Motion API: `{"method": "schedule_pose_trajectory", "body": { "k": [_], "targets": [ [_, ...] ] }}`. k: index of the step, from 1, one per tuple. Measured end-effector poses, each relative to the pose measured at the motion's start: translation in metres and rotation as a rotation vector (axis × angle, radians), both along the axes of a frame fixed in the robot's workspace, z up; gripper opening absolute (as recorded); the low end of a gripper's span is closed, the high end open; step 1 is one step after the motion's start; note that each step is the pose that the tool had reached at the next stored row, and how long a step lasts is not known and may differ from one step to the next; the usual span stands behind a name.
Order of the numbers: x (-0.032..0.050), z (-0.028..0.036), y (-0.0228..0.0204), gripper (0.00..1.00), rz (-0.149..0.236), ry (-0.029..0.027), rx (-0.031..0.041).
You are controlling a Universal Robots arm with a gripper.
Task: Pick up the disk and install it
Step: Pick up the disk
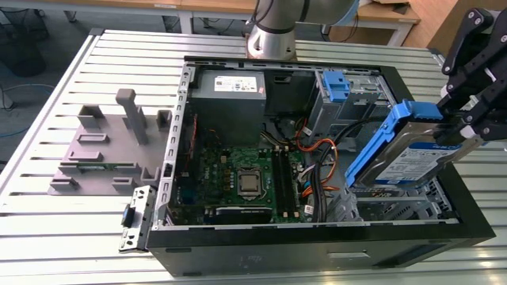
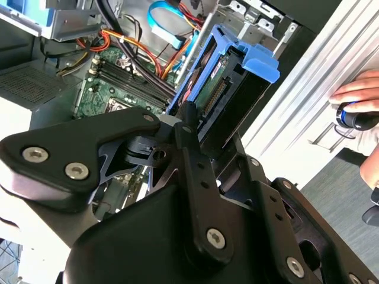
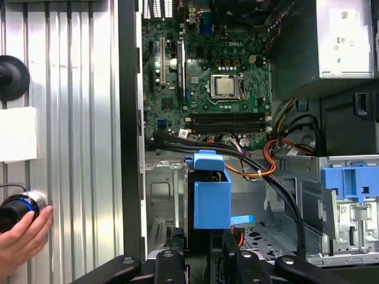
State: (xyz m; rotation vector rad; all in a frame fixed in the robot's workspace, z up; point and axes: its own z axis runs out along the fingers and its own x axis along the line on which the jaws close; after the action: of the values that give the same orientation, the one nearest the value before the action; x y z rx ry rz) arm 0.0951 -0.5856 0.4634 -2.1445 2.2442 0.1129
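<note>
Exterior view: the claw (image 1: pixel 466 126) grips the hard drive (image 1: pixel 412 155) by one end, tilted, probably so its lower end meets the drive bay (image 1: pixel 400 206) below the claw.

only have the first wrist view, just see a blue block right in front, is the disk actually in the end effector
Observer: Yes. In the exterior view the black end effector is shut on one end of the flat silver metal hard drive with blue plastic side rails, held up above the open black computer case.
Operator: is it level
Observer: No, it is tilted. The gripped end is high and the other end dips toward the perforated metal bay inside the case.
Operator: which face is up
Observer: Neither, the white-and-blue label faces sideways in the exterior view.
</note>
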Motion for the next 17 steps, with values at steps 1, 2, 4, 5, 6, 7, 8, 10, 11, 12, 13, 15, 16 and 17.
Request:
{"method": "schedule_pose_trajectory", "body": {
  "k": [1, 2, 4, 5, 6, 7, 8, 10, 11, 12, 13, 15, 16, 17],
  "targets": [
    [0.0007, -0.0006, -0.0012, 0.35, 0.0, 0.0, 0.0007],
    [0.0015, -0.0012, -0.0024, 0.35, 0.0, 0.0, 0.0014],
    [0.0026, -0.0024, -0.0042, 0.35, 0.0, 0.0, 0.0032],
    [0.0033, -0.003, -0.0044, 0.35, 0.0, 0.0, 0.0045],
    [0.0042, -0.0033, -0.0044, 0.35, 0.0, 0.0001, 0.0053],
    [0.0054, -0.0035, -0.0044, 0.35, 0.0, 0.0003, 0.0058],
    [0.0067, -0.0037, -0.0044, 0.35, 0.0, 0.0004, 0.0062],
    [0.0098, -0.0042, -0.0044, 0.35, 0.0, 0.0011, 0.0064],
    [0.011, -0.0046, -0.0044, 0.35, 0.0, 0.0015, 0.0065],
    [0.0122, -0.005, -0.0044, 0.35, 0.0, 0.0016, 0.0066],
    [0.0131, -0.0056, -0.0044, 0.35, 0.0, 0.0018, 0.0067],
    [0.0139, -0.0067, -0.0045, 0.35, 0.0, 0.0018, 0.0066],
    [0.0139, -0.0071, -0.0045, 0.35, 0.0, 0.0018, 0.0065],
    [0.0139, -0.0071, -0.0045, 0.35, 0.0, 0.0018, 0.0065]
  ]
}}
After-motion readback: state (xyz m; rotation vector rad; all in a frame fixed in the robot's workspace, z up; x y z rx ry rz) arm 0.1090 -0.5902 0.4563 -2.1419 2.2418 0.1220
